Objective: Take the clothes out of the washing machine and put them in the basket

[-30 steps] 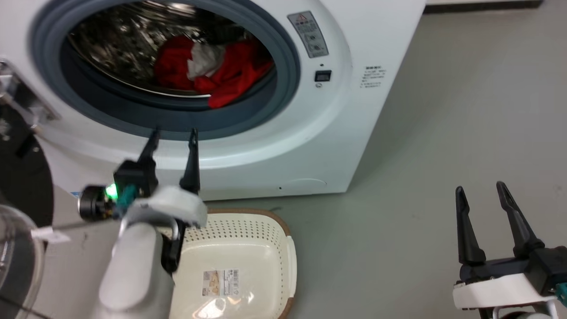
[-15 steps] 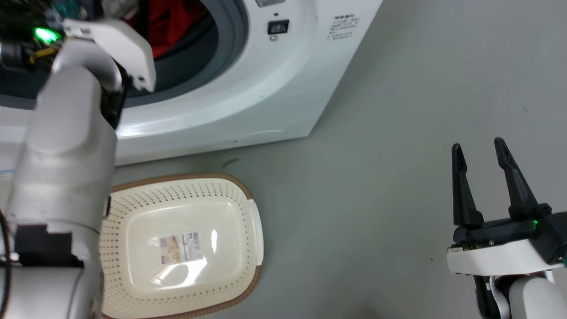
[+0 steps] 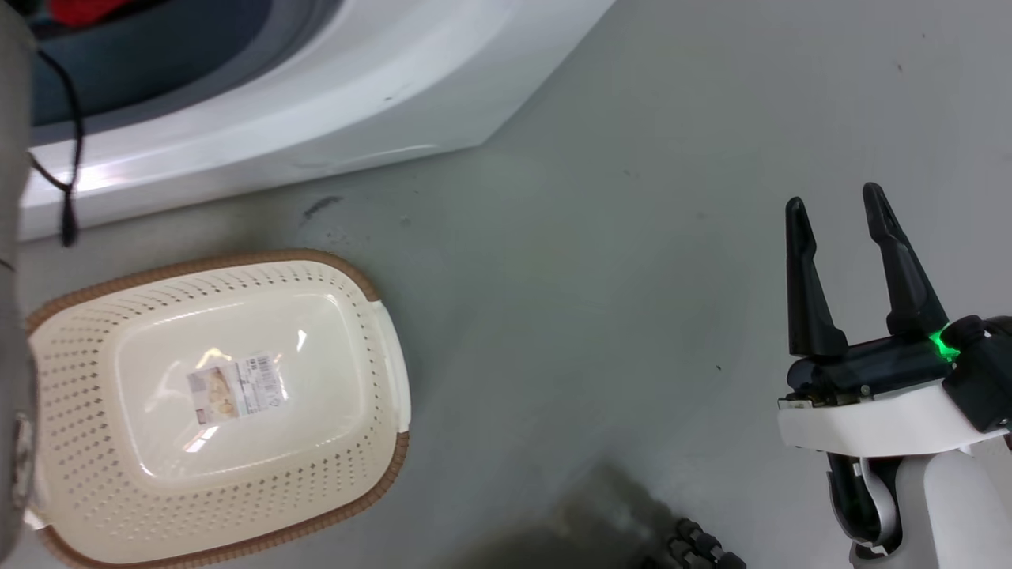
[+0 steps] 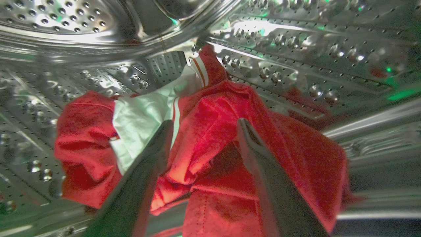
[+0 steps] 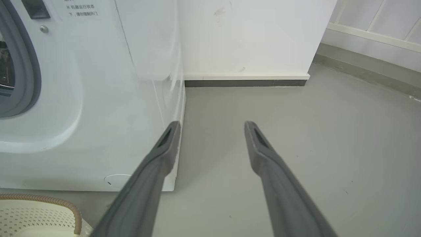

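Inside the washing machine's perforated steel drum (image 4: 296,49), the clothes (image 4: 213,112) lie in a red heap with white bands and a white panel. My left gripper (image 4: 204,122) is open right in front of the heap, its fingers astride a red fold without closing on it. In the head view the washing machine (image 3: 316,103) fills the top left, with a scrap of the clothes (image 3: 79,9) showing at its opening. The cream basket (image 3: 205,263) sits on the floor below it, holding nothing but its paper label (image 3: 236,387). My right gripper (image 3: 833,197) hangs open over bare floor at the right, also seen as right gripper (image 5: 212,123).
The washing machine's front and side (image 5: 98,98) stand left of my right gripper, with the basket's corner (image 5: 39,210) below. A white wall with dark skirting (image 5: 246,83) lies behind. A black cable (image 3: 67,158) dangles at the left. Grey floor (image 3: 593,316) spreads between basket and right gripper.
The head camera has tilted down, so machine and basket sit higher in view. My left arm has reached from the door ring into the drum. The right gripper stays open.
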You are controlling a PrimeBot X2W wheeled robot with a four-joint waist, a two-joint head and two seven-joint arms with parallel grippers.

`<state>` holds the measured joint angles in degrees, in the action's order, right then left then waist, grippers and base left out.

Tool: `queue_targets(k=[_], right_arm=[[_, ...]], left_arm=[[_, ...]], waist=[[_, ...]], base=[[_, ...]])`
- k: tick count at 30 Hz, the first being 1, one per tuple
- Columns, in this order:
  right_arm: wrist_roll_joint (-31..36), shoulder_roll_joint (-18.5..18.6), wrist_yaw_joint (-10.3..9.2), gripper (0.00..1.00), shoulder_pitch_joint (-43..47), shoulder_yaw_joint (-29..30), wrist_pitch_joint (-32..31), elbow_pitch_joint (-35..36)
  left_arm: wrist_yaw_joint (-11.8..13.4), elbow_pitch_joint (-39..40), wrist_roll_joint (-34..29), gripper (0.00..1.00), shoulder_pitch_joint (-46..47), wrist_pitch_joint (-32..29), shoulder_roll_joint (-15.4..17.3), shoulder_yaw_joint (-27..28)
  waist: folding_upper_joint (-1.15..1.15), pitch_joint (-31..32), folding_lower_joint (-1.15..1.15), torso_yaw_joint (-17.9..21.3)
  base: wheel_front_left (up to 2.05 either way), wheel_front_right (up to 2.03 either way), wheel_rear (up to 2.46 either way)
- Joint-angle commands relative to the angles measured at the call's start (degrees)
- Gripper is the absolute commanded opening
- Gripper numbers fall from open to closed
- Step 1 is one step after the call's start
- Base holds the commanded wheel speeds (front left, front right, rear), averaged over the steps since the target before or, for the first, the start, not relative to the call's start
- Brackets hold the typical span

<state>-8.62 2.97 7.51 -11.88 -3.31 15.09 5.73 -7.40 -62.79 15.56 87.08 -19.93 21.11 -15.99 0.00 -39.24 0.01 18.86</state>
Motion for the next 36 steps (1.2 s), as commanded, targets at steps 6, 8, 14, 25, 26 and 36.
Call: queue_targets(k=[6,8,14,25,26,36], right_arm=[[-1.5,-0.2,-0.04,1.00,-1.5,-0.8,0.1,0.5],[-1.8,-0.2,-0.04,1.00,-1.9,-0.9,0.1,0.6],[-2.7,-0.2,-0.04,1.00,-2.5,-0.8,0.1,0.7],[-3.0,-0.2,-0.04,1.00,-3.5,-0.7,0.1,0.7],[-3.0,-0.2,-0.04,1.00,-3.6,-0.7,0.1,0.8],[-2.9,-0.2,-0.04,1.00,-3.4,-0.7,0.1,0.5]], left_arm=[[0.0,0.9,4.6,1.00,4.6,-10.0,4.1,-3.9],[0.0,1.6,5.4,1.00,5.6,-11.9,5.2,-5.1],[0.0,2.7,7.2,1.00,5.9,-14.2,7.1,-7.2],[0.0,3.1,10.2,1.00,5.2,-15.5,7.6,-9.6],[0.0,3.1,10.5,1.00,5.1,-15.6,7.7,-10.0],[0.0,2.7,12.3,0.00,5.7,-11.0,8.4,-10.0]], waist=[[0.00,-4.4,-0.01,3.1],[0.00,-5.1,-0.01,3.4],[0.00,-6.5,-0.01,3.8],[0.00,-7.7,-0.01,3.6],[0.00,-7.8,-0.01,3.6],[0.00,-7.3,-0.01,3.2]], base=[[0.00,0.00,0.00],[0.00,0.00,0.00],[0.00,0.00,0.00],[0.00,0.00,0.00],[0.00,0.00,0.00],[0.00,0.00,0.00]])
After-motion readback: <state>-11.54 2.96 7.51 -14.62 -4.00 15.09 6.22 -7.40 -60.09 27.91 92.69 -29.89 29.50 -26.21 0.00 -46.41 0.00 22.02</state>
